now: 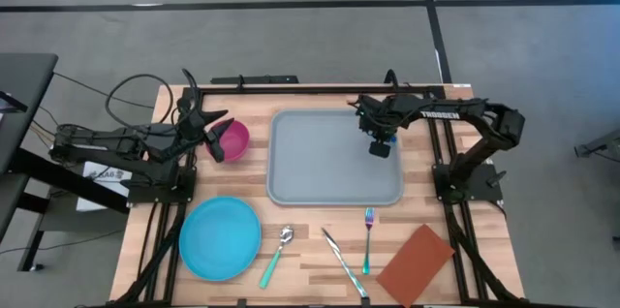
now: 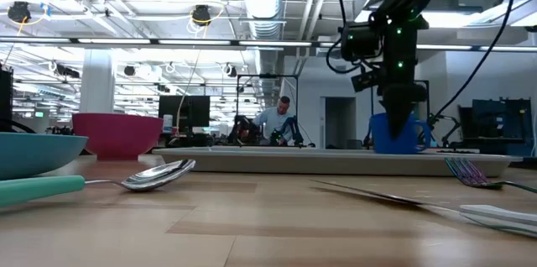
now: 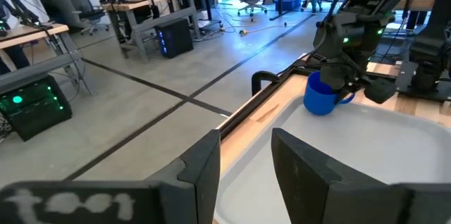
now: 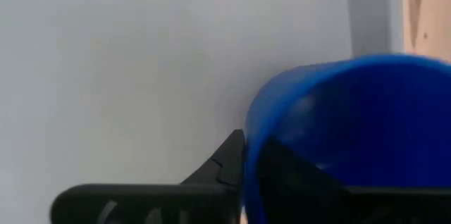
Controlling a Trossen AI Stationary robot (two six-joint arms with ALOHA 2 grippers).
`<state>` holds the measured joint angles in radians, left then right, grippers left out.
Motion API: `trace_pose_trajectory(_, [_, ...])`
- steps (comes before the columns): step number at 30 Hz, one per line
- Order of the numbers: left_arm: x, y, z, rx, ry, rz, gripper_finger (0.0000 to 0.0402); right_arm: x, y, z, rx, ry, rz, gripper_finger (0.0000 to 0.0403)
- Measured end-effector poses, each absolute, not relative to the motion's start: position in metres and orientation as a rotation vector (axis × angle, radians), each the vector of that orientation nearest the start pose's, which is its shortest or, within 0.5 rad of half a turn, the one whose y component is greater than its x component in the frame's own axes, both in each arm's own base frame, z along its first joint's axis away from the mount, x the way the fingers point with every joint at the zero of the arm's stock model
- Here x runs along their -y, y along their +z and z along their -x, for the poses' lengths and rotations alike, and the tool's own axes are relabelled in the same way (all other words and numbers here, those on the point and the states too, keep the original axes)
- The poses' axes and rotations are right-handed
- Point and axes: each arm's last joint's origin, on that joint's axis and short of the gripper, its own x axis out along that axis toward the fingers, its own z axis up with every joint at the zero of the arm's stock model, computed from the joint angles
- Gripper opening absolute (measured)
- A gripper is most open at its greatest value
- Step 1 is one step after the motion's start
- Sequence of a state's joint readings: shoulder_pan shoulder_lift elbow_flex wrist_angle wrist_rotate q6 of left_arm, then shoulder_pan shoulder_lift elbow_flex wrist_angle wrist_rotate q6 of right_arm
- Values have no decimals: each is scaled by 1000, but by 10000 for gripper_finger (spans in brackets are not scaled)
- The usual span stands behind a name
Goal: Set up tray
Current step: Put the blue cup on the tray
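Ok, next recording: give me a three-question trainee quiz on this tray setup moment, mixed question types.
1. True or false: the small blue ceramic mug stands on the large flat grey-blue plastic tray.
2. Multiple choice: the round pink bowl sits A) on the tray, B) on the wooden table left of the tray, C) on the round bright-blue plate.
3. Which gripper is at the mug, and where is the other one?

Key
1. True, in the tray's far right corner.
2. B.
3. The right gripper is at the mug, one finger outside the mug's wall and one inside it; the left gripper waits part open high above the table.
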<state>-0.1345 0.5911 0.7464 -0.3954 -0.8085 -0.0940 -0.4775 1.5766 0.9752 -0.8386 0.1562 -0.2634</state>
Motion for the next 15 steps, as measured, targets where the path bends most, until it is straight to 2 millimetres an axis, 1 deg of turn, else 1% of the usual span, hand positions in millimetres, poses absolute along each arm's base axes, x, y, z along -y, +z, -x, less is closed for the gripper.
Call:
trace_pose_trajectory(6, [-5,326,-120,-192,680,-24,119,135,185,-237,-1460,-350,-27,59])
trace_pose_trajectory(15, [-5,326,-120,-192,681,-10,119,138,185,-235,-1457,-359,-35,84])
